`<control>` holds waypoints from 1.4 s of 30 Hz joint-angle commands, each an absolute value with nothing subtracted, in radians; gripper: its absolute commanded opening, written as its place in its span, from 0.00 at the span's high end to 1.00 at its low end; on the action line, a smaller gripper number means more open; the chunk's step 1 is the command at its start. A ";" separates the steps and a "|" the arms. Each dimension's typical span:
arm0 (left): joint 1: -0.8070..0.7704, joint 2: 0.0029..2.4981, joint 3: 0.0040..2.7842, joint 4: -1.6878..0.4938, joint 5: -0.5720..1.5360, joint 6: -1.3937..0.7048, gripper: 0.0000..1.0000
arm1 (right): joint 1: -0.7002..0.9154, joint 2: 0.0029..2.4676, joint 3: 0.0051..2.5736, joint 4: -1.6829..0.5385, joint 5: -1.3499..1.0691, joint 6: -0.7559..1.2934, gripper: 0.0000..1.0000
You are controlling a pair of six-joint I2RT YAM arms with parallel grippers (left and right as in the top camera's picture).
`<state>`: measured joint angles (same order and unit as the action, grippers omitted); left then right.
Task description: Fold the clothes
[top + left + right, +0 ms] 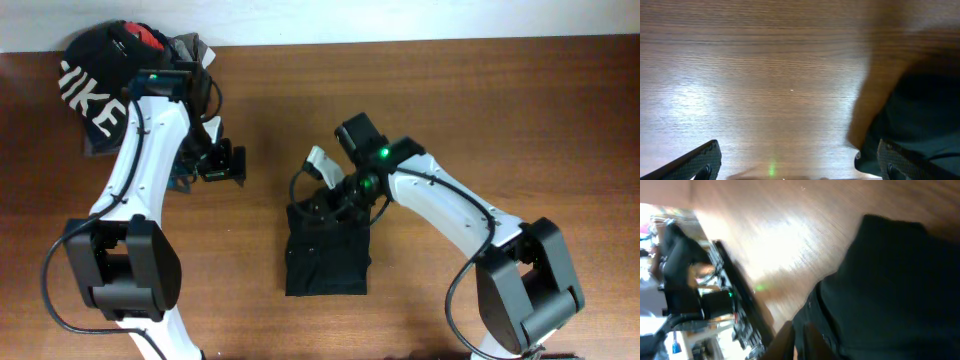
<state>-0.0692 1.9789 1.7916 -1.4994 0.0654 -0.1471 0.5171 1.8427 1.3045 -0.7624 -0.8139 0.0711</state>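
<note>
Clothes: the black garment [325, 262] lies folded into a rough rectangle on the counter [500, 110], mid-scene, toward the near side.
Right end effector [328, 203]: raised over the garment's far edge. The wrist view is blurred, so I cannot tell whether it is pinching the fabric.
Left end effector [232, 165]: fingers spread wide, holding nothing, over wood left of the garment and apart from it.
Far left corner: a heap with a black top with white letters [90, 95], plus red and grey pieces.
</note>
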 commanded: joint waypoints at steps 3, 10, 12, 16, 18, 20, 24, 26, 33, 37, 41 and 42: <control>-0.044 1.983 1.800 -1.500 0.047 -0.142 0.01 | 0.523 1.850 1.125 -0.509 -0.929 0.205 0.76; -0.045 1.983 1.800 -1.501 0.048 -0.142 0.01 | 0.519 1.929 1.045 -0.265 -0.858 0.245 0.67; -0.045 1.983 1.800 -1.501 0.048 -0.142 0.01 | 0.513 1.937 1.045 -0.244 -0.818 0.244 0.66; -0.045 1.983 1.800 -1.501 0.048 -0.142 0.01 | 0.477 1.935 1.079 -0.254 -0.844 0.242 0.64; -0.045 1.983 1.799 -1.501 0.047 -0.142 0.01 | 0.453 1.923 1.121 -0.303 -0.931 0.241 0.64; -0.045 1.983 1.798 -1.500 0.047 -0.142 0.01 | 0.429 1.886 1.180 -0.390 -0.982 0.241 0.64; -0.045 1.983 1.781 -1.498 0.047 -0.142 0.01 | 0.401 1.789 1.277 -0.608 -0.991 0.233 0.64; -0.045 1.983 1.761 -1.488 0.047 -0.142 0.01 | 0.399 1.745 1.295 -0.691 -0.991 0.215 0.64; -0.045 1.983 1.694 -1.428 0.048 -0.142 0.01 | 0.418 1.697 1.251 -0.930 -0.979 0.052 0.94; -0.044 1.983 1.684 -1.420 0.048 -0.142 0.01 | 0.447 1.705 1.114 -0.836 -0.989 0.060 0.96; -0.045 1.983 1.684 -1.417 0.048 -0.142 0.01 | 0.454 1.726 0.942 -0.612 -1.000 0.154 0.96; -0.045 1.983 1.684 -1.418 0.048 -0.142 0.01 | 0.454 1.733 0.897 -0.551 -0.999 0.167 0.96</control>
